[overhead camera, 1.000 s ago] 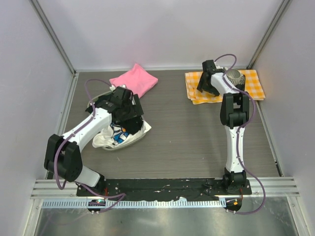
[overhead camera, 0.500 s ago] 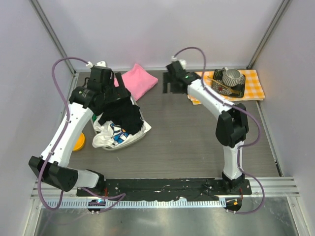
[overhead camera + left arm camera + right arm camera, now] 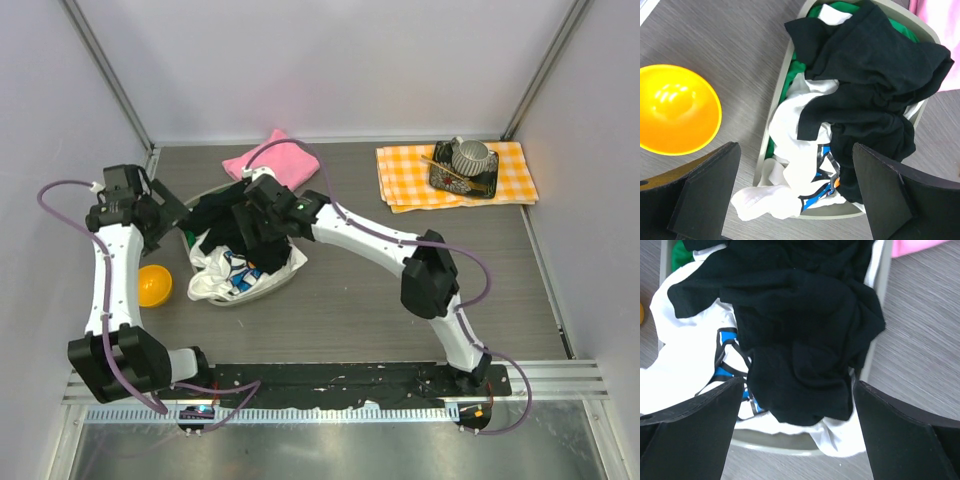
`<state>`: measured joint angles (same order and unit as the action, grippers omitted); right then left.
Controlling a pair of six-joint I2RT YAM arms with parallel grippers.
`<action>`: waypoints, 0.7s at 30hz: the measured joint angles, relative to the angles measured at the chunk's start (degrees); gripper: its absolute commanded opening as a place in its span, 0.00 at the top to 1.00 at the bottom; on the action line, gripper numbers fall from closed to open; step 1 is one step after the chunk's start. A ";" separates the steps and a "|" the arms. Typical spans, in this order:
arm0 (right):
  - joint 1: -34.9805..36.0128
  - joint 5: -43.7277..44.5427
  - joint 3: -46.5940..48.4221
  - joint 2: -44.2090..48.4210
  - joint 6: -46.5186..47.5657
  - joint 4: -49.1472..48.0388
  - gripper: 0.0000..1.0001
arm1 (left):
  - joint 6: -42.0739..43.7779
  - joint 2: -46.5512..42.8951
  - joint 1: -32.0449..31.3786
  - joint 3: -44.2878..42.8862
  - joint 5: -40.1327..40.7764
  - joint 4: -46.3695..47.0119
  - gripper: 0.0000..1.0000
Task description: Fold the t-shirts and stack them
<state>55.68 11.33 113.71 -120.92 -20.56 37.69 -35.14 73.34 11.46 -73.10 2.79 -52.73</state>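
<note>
Black shirt [image 3: 800, 330] lies crumpled in the bin [image 3: 786, 90]; pink shirt [image 3: 290, 160] just behind the bin. Right gripper [image 3: 797, 385] has swung over the bin, left gripper [image 3: 795, 150] pulled back left of it, both spread empty, so a grab looks next.

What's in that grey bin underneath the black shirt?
Under the black shirt the bin shows white cloth, some with a blue print, and green cloth. Whatever lies deeper is covered.
</note>
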 measured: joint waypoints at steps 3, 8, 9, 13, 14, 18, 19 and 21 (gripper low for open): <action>0.35 -0.72 4.68 -4.74 0.31 0.13 0.03 | -0.46 -0.13 3.04 1.40 -3.06 0.55 0.00; 0.35 -1.88 11.52 -12.68 0.46 0.83 0.12 | -0.94 -1.88 3.32 3.93 -6.86 1.31 0.00; 0.35 -1.97 11.98 -13.68 0.55 1.05 0.17 | -0.96 -2.19 3.45 4.07 -7.26 1.38 0.00; 0.17 -2.32 13.40 -16.50 0.87 2.05 0.60 | -1.07 -2.99 3.85 4.22 -8.66 2.40 0.00; 0.15 -2.29 13.97 -16.98 1.20 2.47 0.70 | -1.09 -3.13 3.89 4.37 -8.92 2.71 0.00; 0.11 -1.90 16.46 -17.46 1.11 4.13 0.99 | -1.40 -3.67 4.11 5.90 -9.90 3.50 0.00; 0.11 -1.68 17.22 -17.46 1.16 4.61 0.99 | -1.51 -3.76 4.13 6.27 -10.08 3.63 0.00; 0.15 -0.66 19.52 -17.46 1.33 5.73 0.99 | -1.75 -3.85 4.22 7.15 -10.58 4.00 0.00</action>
<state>55.83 10.68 133.23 -138.39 -19.22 43.42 -36.88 69.49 15.68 -65.95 -7.79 -48.73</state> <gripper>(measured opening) 0.095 0.996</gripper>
